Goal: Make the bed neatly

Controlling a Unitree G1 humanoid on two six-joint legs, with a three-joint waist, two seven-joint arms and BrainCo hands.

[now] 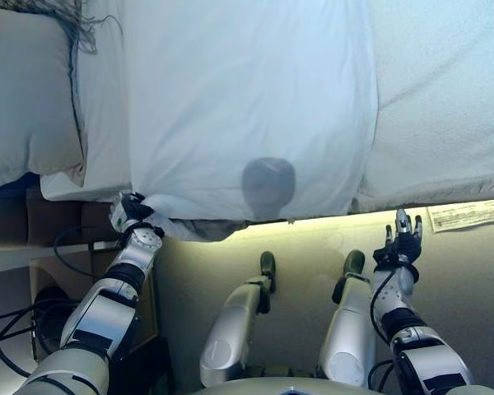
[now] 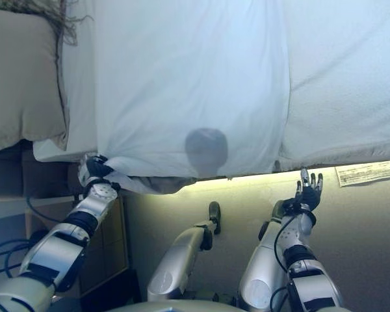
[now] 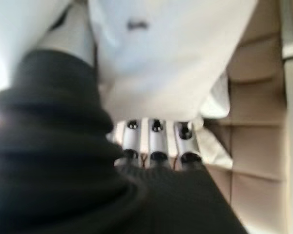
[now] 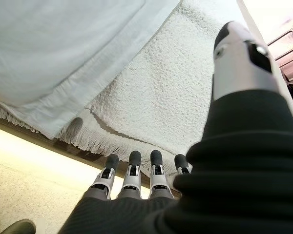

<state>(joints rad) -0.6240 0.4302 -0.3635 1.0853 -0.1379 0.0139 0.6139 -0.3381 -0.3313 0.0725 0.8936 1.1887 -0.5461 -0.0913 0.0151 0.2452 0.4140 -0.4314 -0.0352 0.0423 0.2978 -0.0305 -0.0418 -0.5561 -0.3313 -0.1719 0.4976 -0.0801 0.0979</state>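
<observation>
A smooth white sheet point(image 1: 247, 99) covers the middle of the bed and hangs a little over its near edge. My left hand point(image 1: 132, 216) is at the sheet's near left corner, where the cloth is bunched; in the left wrist view its fingers point(image 3: 156, 139) are partly open at the white cloth point(image 3: 161, 73). A textured white blanket point(image 1: 445, 107) lies on the right part of the bed, its fringed edge point(image 4: 102, 139) over the side. My right hand point(image 1: 402, 243) hovers just below that edge, fingers point(image 4: 132, 173) straight, holding nothing.
A beige pillow point(image 1: 25, 90) lies at the bed's left end beside the sheet. A printed paper point(image 1: 469, 214) lies on the pale floor near the bed's right side. A low cabinet point(image 1: 58, 280) stands by my left arm, with tan padded panels point(image 3: 254, 146) behind.
</observation>
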